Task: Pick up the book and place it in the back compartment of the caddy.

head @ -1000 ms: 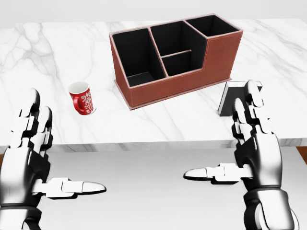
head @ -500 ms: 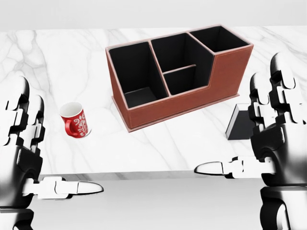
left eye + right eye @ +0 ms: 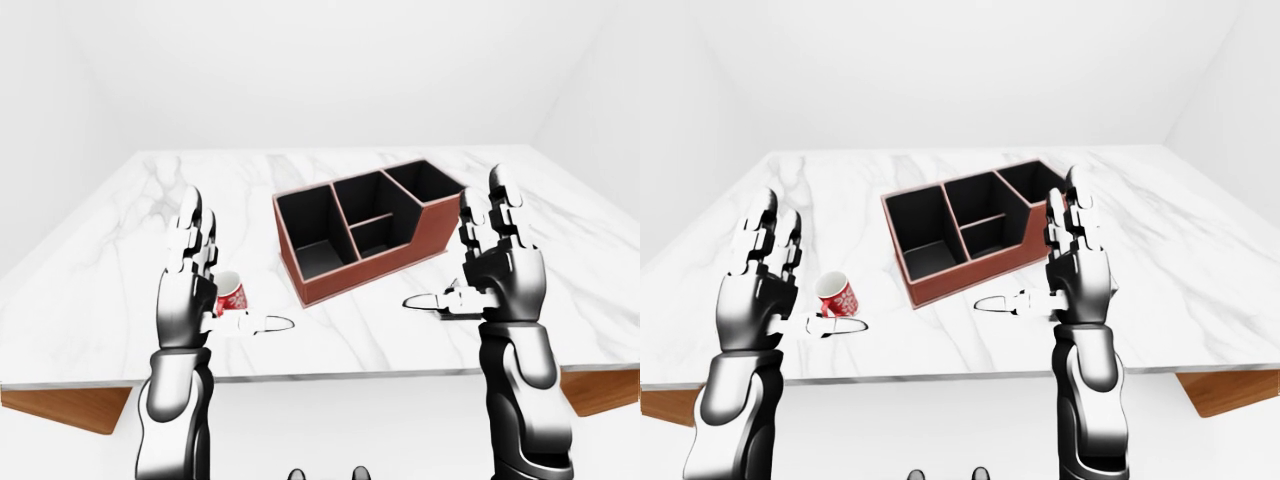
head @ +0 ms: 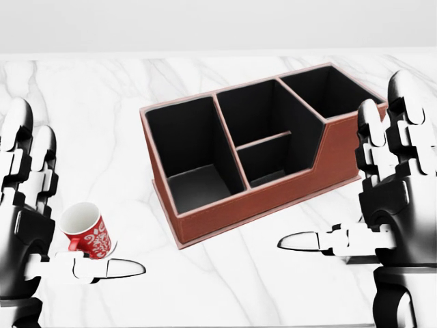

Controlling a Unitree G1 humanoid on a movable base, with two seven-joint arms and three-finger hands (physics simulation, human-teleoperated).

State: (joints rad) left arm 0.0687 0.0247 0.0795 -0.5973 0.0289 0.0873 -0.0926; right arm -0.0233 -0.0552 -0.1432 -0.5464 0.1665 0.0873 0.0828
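Brown caddy (image 4: 273, 198) (black inside), red mug (image 4: 89, 236)

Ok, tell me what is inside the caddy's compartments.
The caddy shows four black compartments, and each looks empty where visible. The near wall hides part of the floors. The book is partly in view, behind the right hand.

One caddy (image 4: 273, 198), four compartments. One red mug (image 4: 87, 232), beside left hand (image 4: 27, 225). Two hands; right hand (image 4: 396, 205) near caddy's end. One marble table (image 3: 150, 200).
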